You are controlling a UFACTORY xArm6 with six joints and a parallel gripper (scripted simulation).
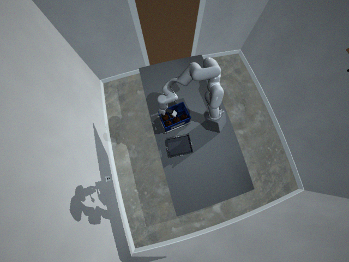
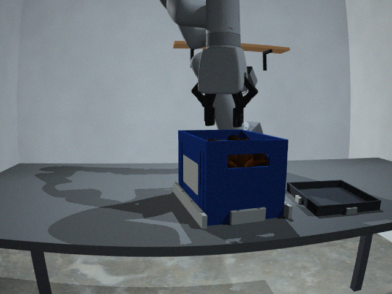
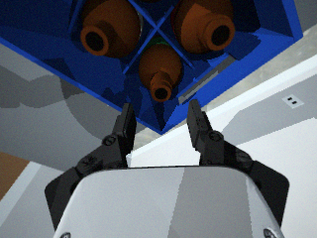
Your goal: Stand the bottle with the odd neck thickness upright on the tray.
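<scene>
The blue crate (image 1: 188, 120) (image 2: 247, 186) (image 3: 282, 37) stands upright on the table with brown bottles inside. In the wrist view one bottle (image 3: 159, 66) stands in the corner cell nearest the fingers, its neck looking narrower than those of the left bottle (image 3: 111, 25) and the right bottle (image 3: 200, 25). Another bottle is cut off at the top edge. My gripper (image 2: 223, 121) (image 3: 160, 111) is open and empty, above the crate rim, pointing down. The black tray (image 1: 190, 144) (image 2: 332, 209) lies level beside the crate, with no bottle on it.
Low grey blocks (image 2: 190, 202) (image 2: 247, 215) stand against the crate's foot. Small pale blocks (image 2: 297, 198) (image 2: 351, 210) sit at the tray's sides. The crate's inner dividers (image 3: 157, 29) separate the bottles. A wooden shelf (image 2: 266, 48) hangs on the back wall.
</scene>
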